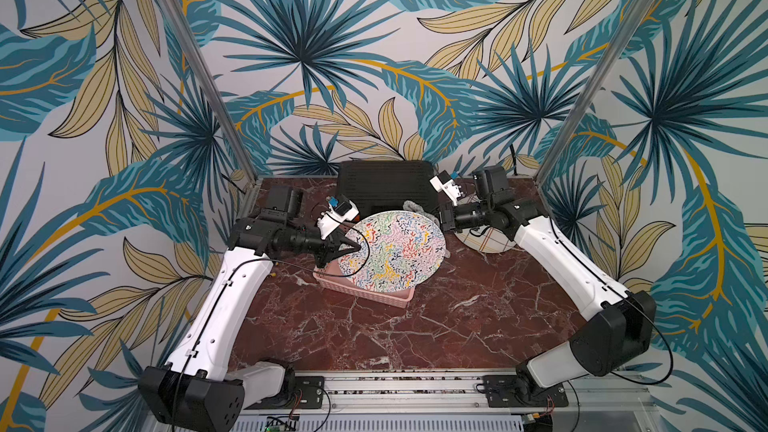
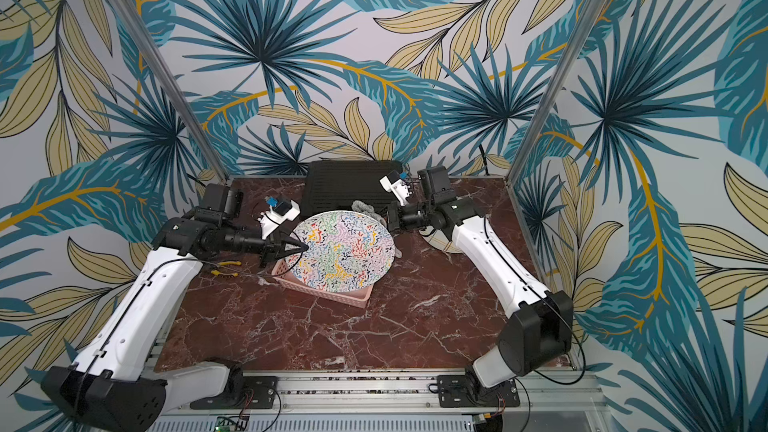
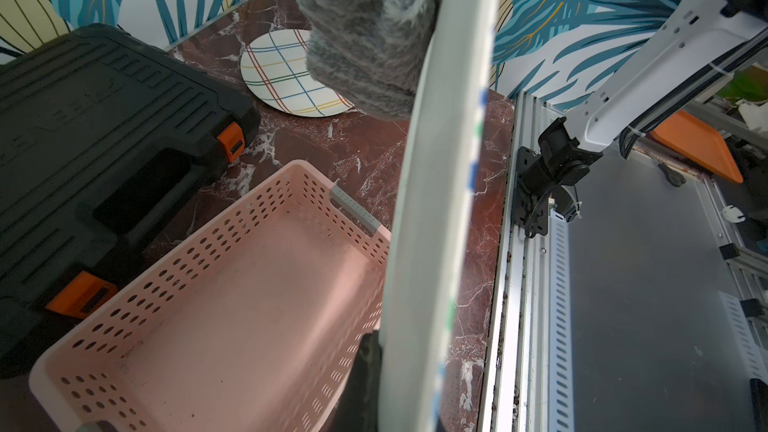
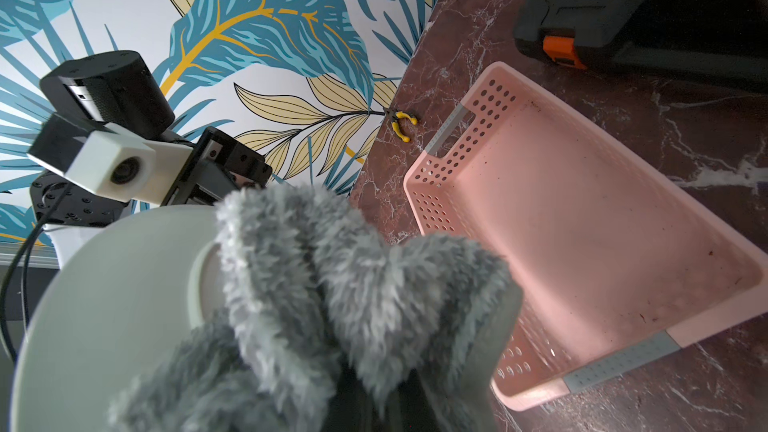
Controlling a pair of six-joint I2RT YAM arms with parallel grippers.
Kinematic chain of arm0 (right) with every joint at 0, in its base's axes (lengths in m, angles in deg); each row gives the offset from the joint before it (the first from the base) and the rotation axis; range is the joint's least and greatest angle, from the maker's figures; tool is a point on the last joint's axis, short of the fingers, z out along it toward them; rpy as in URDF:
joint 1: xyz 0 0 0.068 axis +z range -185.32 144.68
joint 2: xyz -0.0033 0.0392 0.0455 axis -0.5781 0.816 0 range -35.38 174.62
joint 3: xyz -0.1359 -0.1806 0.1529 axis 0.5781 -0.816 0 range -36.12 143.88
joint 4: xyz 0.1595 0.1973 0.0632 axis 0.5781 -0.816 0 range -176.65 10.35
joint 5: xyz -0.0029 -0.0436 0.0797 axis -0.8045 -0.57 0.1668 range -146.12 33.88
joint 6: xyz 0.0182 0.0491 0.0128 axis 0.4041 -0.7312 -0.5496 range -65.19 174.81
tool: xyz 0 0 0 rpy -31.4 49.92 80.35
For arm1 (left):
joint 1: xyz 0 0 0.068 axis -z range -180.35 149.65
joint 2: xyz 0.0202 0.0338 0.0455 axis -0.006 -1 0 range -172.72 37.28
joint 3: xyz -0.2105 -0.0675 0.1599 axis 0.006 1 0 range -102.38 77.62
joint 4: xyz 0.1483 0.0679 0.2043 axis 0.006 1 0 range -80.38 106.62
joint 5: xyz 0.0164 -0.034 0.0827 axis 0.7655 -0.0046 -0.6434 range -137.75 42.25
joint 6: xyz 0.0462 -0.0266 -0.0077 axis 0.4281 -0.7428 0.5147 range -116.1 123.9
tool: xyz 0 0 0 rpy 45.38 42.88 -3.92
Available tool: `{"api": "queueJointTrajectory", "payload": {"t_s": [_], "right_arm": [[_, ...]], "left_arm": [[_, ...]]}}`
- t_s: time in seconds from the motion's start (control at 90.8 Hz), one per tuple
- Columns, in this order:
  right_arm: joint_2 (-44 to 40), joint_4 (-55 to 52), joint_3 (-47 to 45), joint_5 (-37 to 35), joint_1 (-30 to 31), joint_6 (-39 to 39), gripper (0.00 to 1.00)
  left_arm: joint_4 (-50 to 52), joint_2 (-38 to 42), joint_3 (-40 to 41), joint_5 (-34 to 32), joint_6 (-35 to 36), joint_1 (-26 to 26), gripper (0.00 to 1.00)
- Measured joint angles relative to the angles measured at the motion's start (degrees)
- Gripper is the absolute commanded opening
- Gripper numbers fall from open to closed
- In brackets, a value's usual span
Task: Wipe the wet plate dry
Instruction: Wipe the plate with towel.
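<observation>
Since the left end effector (image 1: 354, 245) is clamped shut on the rim of the plate (image 1: 395, 249), holding it tilted on edge, I'd hold that pinch firm. Let the right end effector (image 4: 382, 396), closed on the fluffy grey cloth (image 4: 316, 284), do the work: broad overlapping strokes over the plain pale back it's touching, then the front. Push too hard and the rim could twist loose. The plate hangs between the 2, above the pink basket (image 3: 249, 218). The front's all colourful squiggles; can't spot any water.
</observation>
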Motion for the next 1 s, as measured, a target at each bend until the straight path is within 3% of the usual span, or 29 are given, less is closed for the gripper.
{"api": "queueJointTrajectory", "payload": {"t_s": [0.375, 1.002], "right_arm": [[-0.02, 3.52, -4.90, -2.99, -1.49, -1.57, 0.00], [-6.71, 17.07, -16.02, -10.34, -1.18, -11.08, 0.00]], "left_arm": [[-9.40, 0.00, 0.66, 6.58, -12.85, -4.92, 0.00], [-23.21, -0.33, 4.96, 8.17, -35.91, -5.51, 0.00]]}}
